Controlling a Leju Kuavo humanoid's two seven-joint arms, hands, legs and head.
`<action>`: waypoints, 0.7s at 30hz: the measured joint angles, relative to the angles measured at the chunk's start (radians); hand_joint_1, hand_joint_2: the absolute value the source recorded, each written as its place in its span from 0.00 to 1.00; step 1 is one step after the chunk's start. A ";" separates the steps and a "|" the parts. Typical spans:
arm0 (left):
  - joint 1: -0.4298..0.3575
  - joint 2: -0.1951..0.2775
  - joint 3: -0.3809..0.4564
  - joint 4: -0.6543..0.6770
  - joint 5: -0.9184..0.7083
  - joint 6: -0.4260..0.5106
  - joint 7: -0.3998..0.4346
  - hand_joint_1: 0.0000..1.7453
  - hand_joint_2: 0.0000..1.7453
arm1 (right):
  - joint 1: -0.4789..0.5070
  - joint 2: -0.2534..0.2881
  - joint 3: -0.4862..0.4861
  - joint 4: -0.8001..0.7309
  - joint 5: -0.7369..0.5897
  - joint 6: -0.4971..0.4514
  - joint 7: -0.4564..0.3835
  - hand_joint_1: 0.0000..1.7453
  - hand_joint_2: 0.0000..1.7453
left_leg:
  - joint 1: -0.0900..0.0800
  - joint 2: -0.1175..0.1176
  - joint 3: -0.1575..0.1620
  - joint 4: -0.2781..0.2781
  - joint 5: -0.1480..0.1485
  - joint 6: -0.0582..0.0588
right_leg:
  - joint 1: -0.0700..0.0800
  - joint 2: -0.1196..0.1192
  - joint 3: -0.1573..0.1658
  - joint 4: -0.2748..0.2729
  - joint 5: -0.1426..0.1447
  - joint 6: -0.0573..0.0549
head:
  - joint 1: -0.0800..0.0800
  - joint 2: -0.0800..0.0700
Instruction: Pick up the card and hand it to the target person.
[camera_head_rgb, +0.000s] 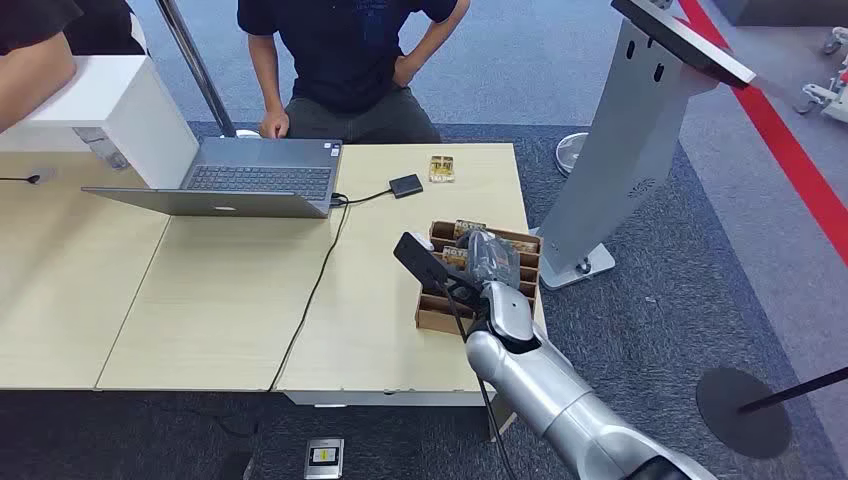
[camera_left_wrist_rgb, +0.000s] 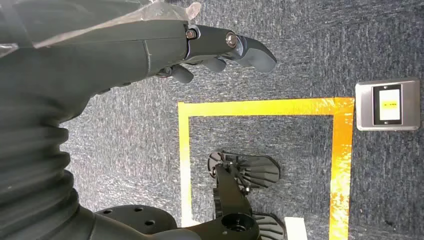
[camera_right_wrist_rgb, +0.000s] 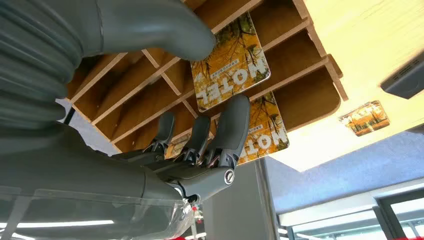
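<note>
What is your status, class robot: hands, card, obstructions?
Right hand open over wooden organizer, fingers near HOTEL card. Left hand hanging, holding nothing. No obstruction seen.

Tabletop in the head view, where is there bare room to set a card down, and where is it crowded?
Bare wood lies between the laptop and the table's near edge, and left of the cable. A smaller patch sits between the cable and the wooden organizer. It is crowded at the organizer, where the right robot hand hovers.

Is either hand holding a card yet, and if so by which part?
No. The right hand reaches into the wooden card rack with fingers apart near the hotel cards, gripping none. The left hand hangs empty.
</note>
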 joint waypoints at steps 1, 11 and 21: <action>0.000 0.000 0.000 0.000 0.000 0.000 0.000 0.00 1.00 | 0.000 0.000 0.000 0.000 -0.001 0.000 0.000 0.49 1.00 | 0.000 0.000 0.000 0.000 0.000 0.000 | 0.000 0.000 0.000 0.000 0.000 0.000 | 0.000 0.000; 0.000 0.000 0.000 0.000 0.001 0.000 0.000 0.00 1.00 | 0.000 0.000 0.000 -0.001 -0.004 0.001 -0.001 0.49 1.00 | 0.000 0.000 0.000 0.000 0.000 0.000 | 0.000 0.000 0.000 0.000 0.000 0.000 | 0.000 0.000; 0.000 0.000 0.000 0.000 0.001 0.000 0.000 0.00 1.00 | 0.000 0.000 0.000 -0.002 -0.004 0.001 -0.001 0.49 1.00 | 0.000 0.000 0.000 0.000 0.000 0.000 | 0.000 0.000 0.000 0.000 0.000 0.000 | 0.000 0.000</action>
